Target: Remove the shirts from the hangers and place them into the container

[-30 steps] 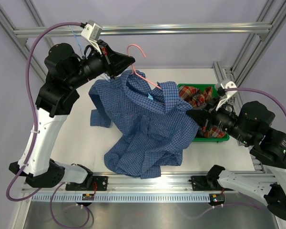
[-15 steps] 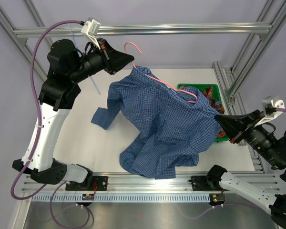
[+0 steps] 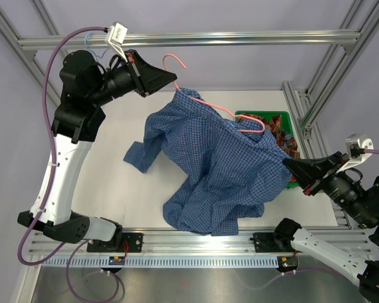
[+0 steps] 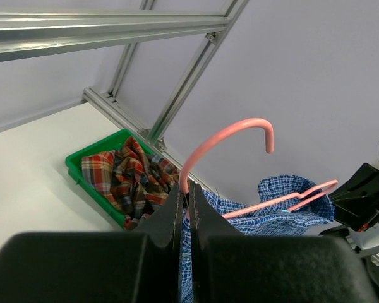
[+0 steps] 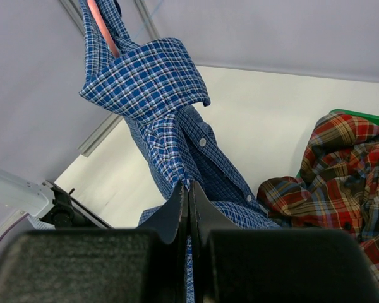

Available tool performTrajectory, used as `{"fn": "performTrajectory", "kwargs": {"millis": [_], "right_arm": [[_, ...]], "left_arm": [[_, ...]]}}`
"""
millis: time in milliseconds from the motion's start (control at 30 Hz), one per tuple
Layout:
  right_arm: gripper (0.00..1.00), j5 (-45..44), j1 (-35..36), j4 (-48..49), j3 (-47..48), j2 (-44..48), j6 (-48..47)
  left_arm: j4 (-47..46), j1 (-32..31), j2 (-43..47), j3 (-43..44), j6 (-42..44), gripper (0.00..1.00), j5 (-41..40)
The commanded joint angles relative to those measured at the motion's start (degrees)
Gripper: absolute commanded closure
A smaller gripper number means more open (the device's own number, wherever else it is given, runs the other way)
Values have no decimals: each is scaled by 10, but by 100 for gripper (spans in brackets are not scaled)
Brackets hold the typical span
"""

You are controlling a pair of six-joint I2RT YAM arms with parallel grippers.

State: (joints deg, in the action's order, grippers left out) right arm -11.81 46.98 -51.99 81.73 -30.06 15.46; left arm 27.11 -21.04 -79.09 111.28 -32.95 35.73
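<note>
On my right wrist feed, my right hand [image 5: 188,189] pinches the blue shirt [image 5: 151,82] by its buttoned edge. The cloth stretches up to the pink hanger [image 5: 104,28]. The plaid shirt [image 5: 338,170] is heaped in the green tray [image 5: 357,116].

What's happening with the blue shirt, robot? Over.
Left gripper shut on pink hanger. Right gripper shut on blue shirt, not yet off. Plaid shirt in green tray.

— How much of the shallow bright green plastic tray [image 3: 271,114] shows from above?
— Just its far rim, right side and one near corner. The blue fine-checked button-up shirt [image 3: 221,170] drapes over the rest, and over much of the red-brown plaid shirt [image 3: 279,134].
— And the thin pink wire hanger [image 4: 230,129]?
— Hook and one arm; its other shoulder sits inside the blue cloth. The right arm [image 3: 357,199] runs off the picture's edge.
</note>
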Motion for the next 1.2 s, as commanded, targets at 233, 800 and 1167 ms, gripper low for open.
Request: {"fn": "performTrajectory", "kwargs": {"millis": [233,800,1167], "right_arm": [[100,115,0,154,-106,-46,35],[100,157,0,330,19,-388,21],[100,67,-96,266,-29,-391,11]], "left_arm": [[-269,52,42,-50,-162,100,30],[-357,40,89,-63,-253,100,118],[107,40,124,98,52,100,22]]}}
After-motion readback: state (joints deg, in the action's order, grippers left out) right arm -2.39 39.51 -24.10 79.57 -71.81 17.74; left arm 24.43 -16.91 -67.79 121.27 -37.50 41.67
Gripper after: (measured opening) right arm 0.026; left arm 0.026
